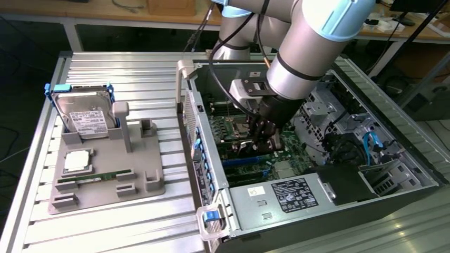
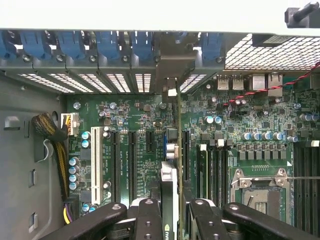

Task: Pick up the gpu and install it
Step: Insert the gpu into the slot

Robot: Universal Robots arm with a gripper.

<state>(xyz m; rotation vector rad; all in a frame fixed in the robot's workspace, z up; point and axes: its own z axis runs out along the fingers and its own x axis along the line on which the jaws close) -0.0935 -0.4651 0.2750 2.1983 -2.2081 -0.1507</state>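
One arm, exterior view: the grey and pale-blue arm (image 1: 309, 47) reaches down into the open computer case (image 1: 393, 158), which lies on its side on a ribbed metal table (image 1: 126, 68).
Gripper, exterior view: the gripper (image 1: 264, 138) sits low inside the case, just above the green motherboard (image 1: 226, 126).
Holder, exterior view: a grey holder (image 1: 105, 203) lies at the exterior view's left, well apart from the case. It carries a tilted hard drive (image 1: 81, 118), a square processor chip (image 1: 77, 161) and a green memory stick (image 1: 95, 180).
Power supply, exterior view: a labelled power supply (image 1: 292, 194) fills the near corner of the case.
Grip, wrist view: the two black fingers (image 2: 149, 220) are closed on the gpu (image 2: 169, 182), one on each face of it.
Gpu, wrist view: seen edge-on, it stands upright over the motherboard between the dark expansion slots. Its far end reaches the grey bracket (image 2: 172, 70) at the row of blue latches (image 2: 102, 45). Whether it is fully seated cannot be told.
Neighbours, wrist view: a white slot (image 2: 95, 157) and a cable bundle (image 2: 50, 132) lie to one side of the card, the processor socket (image 2: 260, 187) to the other.
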